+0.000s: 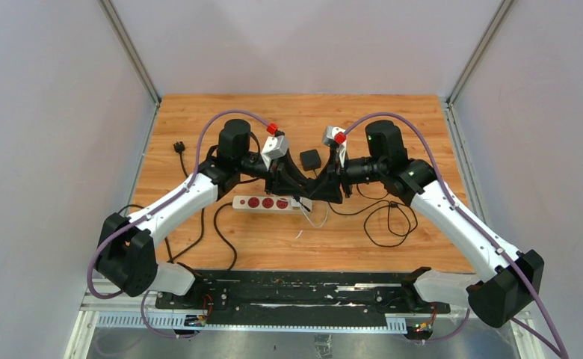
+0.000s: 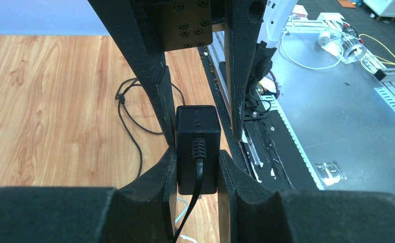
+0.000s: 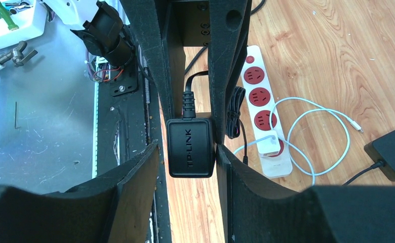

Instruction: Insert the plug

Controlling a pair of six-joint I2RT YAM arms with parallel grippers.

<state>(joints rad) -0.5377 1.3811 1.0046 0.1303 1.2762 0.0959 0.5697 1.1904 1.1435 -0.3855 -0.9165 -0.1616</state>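
Observation:
A black TP-LINK adapter plug [image 2: 198, 126] with a black cord hangs between my two grippers above the wooden table. My left gripper [image 2: 196, 151] is shut on its cord end, both fingers pressed against its sides. My right gripper [image 3: 187, 147] faces the left one and is open around the plug's [image 3: 190, 147] other end; one finger touches it and a gap shows on the other side. In the top view the two grippers [image 1: 303, 187] [image 1: 332, 187] meet just beyond the right end of the white power strip [image 1: 266, 203] with red sockets.
A white charger [image 3: 269, 143] with a white cable sits in the strip's [image 3: 259, 76] last socket. A second black adapter [image 1: 310, 158] lies behind the grippers. Black cable loops [image 1: 386, 217] lie to the right. A small black plug [image 1: 177, 146] lies at far left.

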